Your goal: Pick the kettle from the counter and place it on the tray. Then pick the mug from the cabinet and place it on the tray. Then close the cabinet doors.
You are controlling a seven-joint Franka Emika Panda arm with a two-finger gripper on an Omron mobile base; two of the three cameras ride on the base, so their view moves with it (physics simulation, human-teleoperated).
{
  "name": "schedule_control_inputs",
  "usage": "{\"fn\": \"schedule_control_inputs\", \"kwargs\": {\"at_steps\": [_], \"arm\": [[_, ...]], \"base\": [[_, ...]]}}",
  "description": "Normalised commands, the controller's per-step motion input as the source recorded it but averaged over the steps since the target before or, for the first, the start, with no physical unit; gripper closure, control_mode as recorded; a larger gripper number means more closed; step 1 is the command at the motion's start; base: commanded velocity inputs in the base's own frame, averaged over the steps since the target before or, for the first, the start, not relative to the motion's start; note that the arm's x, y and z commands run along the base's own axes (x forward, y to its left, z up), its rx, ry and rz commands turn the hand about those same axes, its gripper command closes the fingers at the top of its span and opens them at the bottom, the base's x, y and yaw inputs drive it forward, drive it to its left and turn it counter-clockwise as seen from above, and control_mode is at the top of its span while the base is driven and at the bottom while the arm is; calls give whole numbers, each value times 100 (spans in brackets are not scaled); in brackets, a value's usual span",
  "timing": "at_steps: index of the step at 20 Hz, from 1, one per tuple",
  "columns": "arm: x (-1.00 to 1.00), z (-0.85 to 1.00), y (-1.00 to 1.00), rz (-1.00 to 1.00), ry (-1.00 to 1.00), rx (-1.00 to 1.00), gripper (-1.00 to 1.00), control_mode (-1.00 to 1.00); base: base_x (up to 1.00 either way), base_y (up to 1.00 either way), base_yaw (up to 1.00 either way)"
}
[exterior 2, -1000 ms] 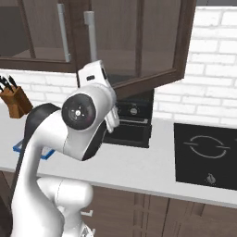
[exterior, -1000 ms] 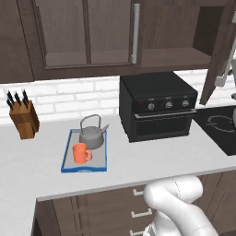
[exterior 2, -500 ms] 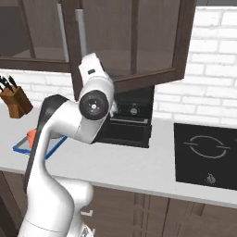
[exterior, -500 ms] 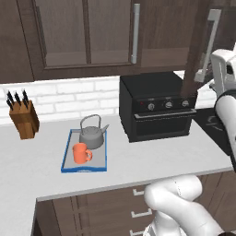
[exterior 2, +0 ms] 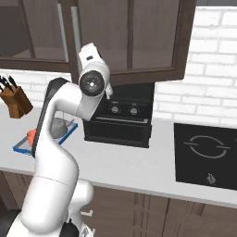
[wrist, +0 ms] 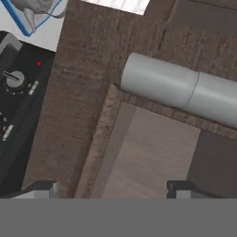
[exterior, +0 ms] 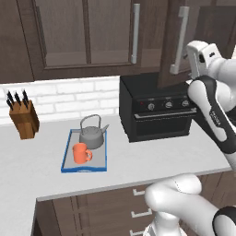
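Gripper apparently spread against the cabinet door, near its handle

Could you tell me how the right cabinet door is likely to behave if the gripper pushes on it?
The right cabinet door looks like a rigid wood frame with a glass pane, so it should probably swing rather than flex. Its round silver bar handle seems smooth, so open fingers might slide along it.
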Motion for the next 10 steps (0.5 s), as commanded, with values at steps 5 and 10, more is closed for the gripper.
{"fn": "schedule_control_inputs", "kwargs": {"at_steps": [5,10], "arm": [[89,-14,28,0,6,1,-100,-100],[79,-6,8,0,1,0,-100,-100]], "base": [[0,0,0],[0,0,0]]}}
